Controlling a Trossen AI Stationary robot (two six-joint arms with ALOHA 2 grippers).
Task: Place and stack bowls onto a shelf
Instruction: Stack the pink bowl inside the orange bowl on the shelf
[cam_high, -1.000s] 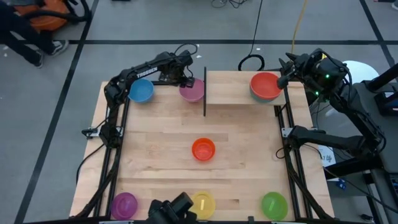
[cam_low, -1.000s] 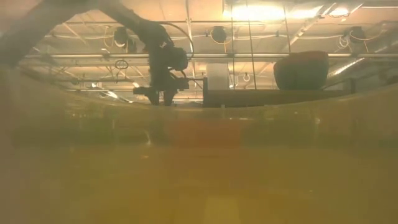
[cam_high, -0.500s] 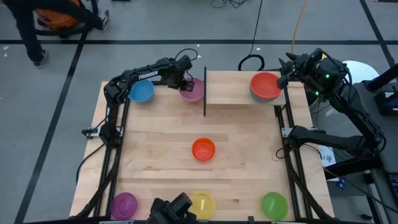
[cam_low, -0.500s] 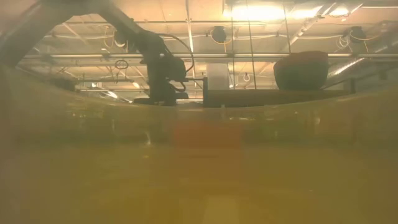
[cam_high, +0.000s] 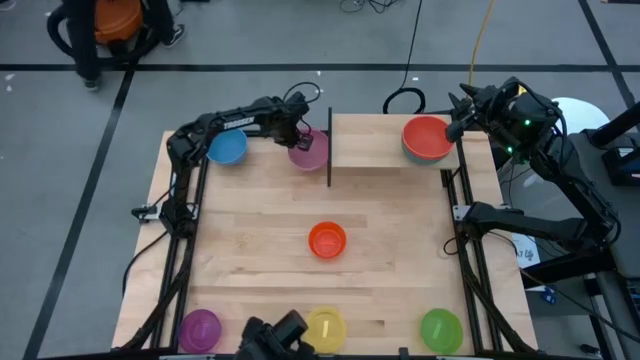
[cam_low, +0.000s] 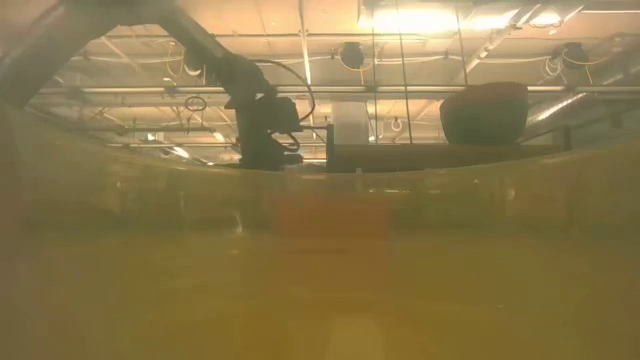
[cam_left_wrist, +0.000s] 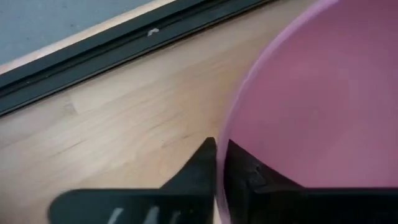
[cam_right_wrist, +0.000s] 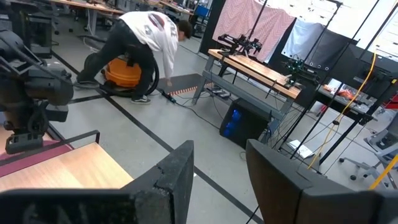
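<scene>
The left gripper (cam_high: 299, 133) is down at the far side of the desk (cam_high: 260, 220), its jaws clenched on the rim of the pink bowl (cam_high: 309, 147). In the left wrist view the rim of that bowl (cam_left_wrist: 311, 106) runs between the two dark fingers (cam_left_wrist: 199, 168), one finger outside the wall and one inside. The blue bowl (cam_high: 227, 146) sits behind the jaws, beside the arm. Past the pink bowl from the jaws stands the shelf (cam_high: 390, 140), its black bar (cam_high: 329, 150) on the side facing them.

The right gripper (cam_high: 462, 110) waits at the shelf's other end, jaws released and holding nothing, just beside the red bowl (cam_high: 427, 137), which is on the shelf.

The orange bowl (cam_high: 327, 240) lies mid-desk, well clear of both jaws. Purple (cam_high: 199, 328), yellow (cam_high: 327, 325) and green (cam_high: 440, 327) bowls line the near edge.
</scene>
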